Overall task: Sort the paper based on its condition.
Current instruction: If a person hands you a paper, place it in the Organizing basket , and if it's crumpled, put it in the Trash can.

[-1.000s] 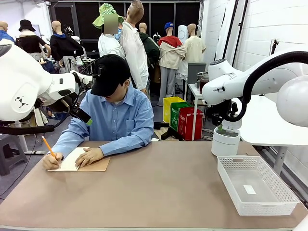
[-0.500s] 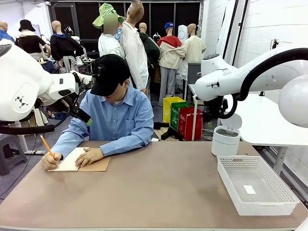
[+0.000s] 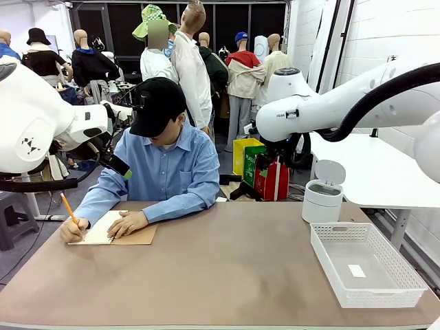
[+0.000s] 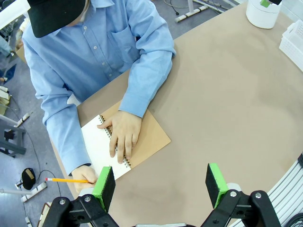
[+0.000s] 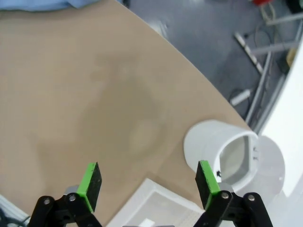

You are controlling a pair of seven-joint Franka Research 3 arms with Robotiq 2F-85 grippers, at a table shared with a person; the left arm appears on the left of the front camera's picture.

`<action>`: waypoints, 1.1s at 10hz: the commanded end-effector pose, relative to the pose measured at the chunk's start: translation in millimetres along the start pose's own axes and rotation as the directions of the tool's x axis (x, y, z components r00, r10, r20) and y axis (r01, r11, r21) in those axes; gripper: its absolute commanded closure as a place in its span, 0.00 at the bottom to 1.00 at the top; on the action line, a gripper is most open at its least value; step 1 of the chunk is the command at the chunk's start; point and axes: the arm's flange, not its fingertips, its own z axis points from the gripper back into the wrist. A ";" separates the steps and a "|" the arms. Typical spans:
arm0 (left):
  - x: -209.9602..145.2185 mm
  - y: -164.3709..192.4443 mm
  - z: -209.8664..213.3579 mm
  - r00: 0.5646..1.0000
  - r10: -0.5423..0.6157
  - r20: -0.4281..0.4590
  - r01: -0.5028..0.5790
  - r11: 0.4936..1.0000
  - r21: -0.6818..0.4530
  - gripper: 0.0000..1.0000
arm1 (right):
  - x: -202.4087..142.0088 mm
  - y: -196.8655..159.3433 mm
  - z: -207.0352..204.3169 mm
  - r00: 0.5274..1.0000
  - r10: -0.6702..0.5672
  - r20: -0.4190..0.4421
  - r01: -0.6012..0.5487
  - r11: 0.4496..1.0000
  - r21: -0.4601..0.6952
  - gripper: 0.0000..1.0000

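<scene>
- The paper to be sorted is not yet loose. I see only the top white page (image 3: 96, 230) of the spiral-bound notebook with a tan cardboard cover (image 4: 142, 142), at the far left of the brown bench (image 3: 220, 268), directly in front of the person in the blue shirt (image 3: 161, 172).
- The person's one hand (image 4: 122, 137) lies flat across the spiral binding, which I judge is to steady the notebook. The other hand (image 3: 71, 230) holds a yellow pencil (image 3: 69, 208) on the page, so the sheet is in use and not available for pickup.
- The left gripper (image 4: 160, 184) hangs above the bench near the notebook, empty, with its green pads wide apart. I judge this a waiting posture that keeps the page in the wrist camera's sight without crowding the person.
- The right gripper (image 5: 147, 182) is also spread wide and holds nothing. It looks down on the bench edge, the small white lidded bin (image 5: 222, 146) and a corner of the white mesh basket (image 5: 151, 205).
- The white mesh basket (image 3: 368, 265) and the bin (image 3: 322, 199), its flip lid raised, stand together at the right of the bench. I judge these to be the two destinations for sheets of differing condition, placed within the right arm's reach.
- A small white scrap (image 3: 356, 270) lies on the basket floor; I cannot tell what it is.
- Judgement: no sorting is possible until a sheet is released.
</scene>
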 end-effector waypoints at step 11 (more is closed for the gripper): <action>0.1 0.7 0.8 1.000 0.001 0.002 -0.001 1.000 0.001 0.00 | -47.9 45.9 5.7 0.969 0.142 0.200 -0.167 0.980 0.111 0.00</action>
